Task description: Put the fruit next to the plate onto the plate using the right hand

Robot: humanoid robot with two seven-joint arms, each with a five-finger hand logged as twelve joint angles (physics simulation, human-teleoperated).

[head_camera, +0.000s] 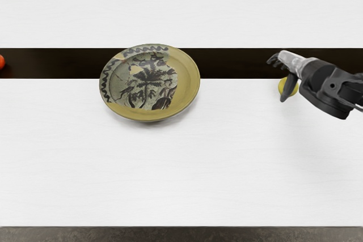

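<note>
White table (181, 157): yellow fruit (294, 87) partly behind robot hand (290, 67), maybe touching; grasp indiscernible.

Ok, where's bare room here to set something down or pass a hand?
Bare: the near strip below the plate, the far strip beyond the dark gap, and between plate and right hand. Crowded where that hand covers the yellow fruit.

On my feed a white desk (181, 162) fills most of the view, crossed by a dark band (238, 63) running from nine o'clock to three o'clock. At the nine o'clock edge, inside that band, I see a small red-orange round thing (1, 62), cut off by the frame.
</note>
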